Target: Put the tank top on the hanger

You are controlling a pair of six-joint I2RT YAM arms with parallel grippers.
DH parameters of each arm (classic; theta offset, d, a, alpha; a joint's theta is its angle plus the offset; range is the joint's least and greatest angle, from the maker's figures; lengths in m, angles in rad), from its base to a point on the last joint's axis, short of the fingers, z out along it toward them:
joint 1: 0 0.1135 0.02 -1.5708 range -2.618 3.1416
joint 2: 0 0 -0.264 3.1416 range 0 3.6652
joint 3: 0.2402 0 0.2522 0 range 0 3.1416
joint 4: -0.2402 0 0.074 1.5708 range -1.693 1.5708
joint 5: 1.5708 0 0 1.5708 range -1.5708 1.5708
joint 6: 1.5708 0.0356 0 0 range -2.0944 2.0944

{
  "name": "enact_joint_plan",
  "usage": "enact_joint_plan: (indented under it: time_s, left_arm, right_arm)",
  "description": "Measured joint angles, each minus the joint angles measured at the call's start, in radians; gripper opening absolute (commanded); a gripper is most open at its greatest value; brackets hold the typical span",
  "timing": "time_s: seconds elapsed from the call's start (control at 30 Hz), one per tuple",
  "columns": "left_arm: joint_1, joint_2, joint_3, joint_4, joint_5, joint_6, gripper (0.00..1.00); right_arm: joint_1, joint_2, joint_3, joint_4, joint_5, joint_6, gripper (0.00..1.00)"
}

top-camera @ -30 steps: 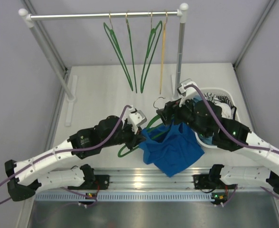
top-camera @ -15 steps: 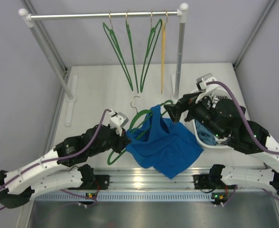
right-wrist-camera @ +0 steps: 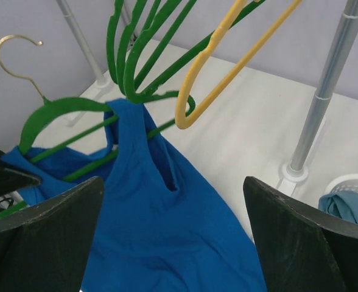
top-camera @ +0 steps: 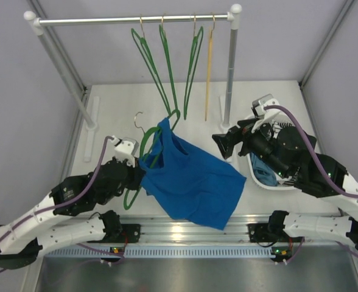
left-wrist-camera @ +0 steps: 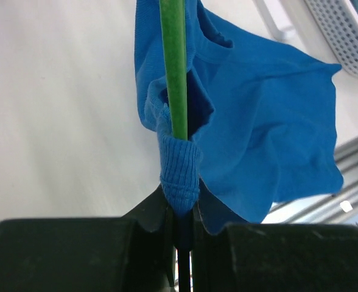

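My left gripper (top-camera: 137,174) is shut on the end of a green hanger (top-camera: 147,141), pinching a strap of the royal-blue tank top (top-camera: 188,182) with it. In the left wrist view the gripper (left-wrist-camera: 182,214) clamps the ribbed strap (left-wrist-camera: 179,170) wrapped over the hanger's green bar (left-wrist-camera: 174,61). The top hangs from the hanger and spreads down to the right over the table. My right gripper (top-camera: 223,143) is open and empty, to the right of the top. In the right wrist view the gripper (right-wrist-camera: 171,204) faces the tank top (right-wrist-camera: 161,237) and the hanger (right-wrist-camera: 57,111).
A rail (top-camera: 130,20) at the back carries three green hangers (top-camera: 167,67) and a yellow-orange one (top-camera: 209,67); its right post (top-camera: 230,73) stands near my right arm. A white basket (top-camera: 259,179) with a grey-blue garment (top-camera: 263,166) sits under the right arm.
My left gripper has drawn the hanger and tank top to the left and back. The right gripper has moved right and let go of the top, which now hangs spread out.
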Motion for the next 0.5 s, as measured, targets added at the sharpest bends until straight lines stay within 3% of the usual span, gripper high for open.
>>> enact_joint_plan:
  time_s: [0.2,0.27,0.4,0.5]
  left_arm:
    - [0.042,0.157,0.147,-0.04,-0.116,0.035,0.0]
    - [0.17,0.212,0.175,-0.016,-0.041,0.093,0.0]
    - [0.61,0.309,0.211,0.029,0.222,0.219,0.0]
    - [0.798,0.365,0.266,0.025,0.304,0.271,0.0]
  right_arm:
    - [0.0,0.034,0.033,-0.014,-0.017,-0.003,0.96]
    - [0.0,0.041,0.039,-0.017,-0.024,-0.005,0.96]
    - [0.0,0.054,0.06,-0.024,-0.037,-0.007,0.96]
    - [0.0,0.058,0.079,-0.035,-0.047,-0.007,0.96]
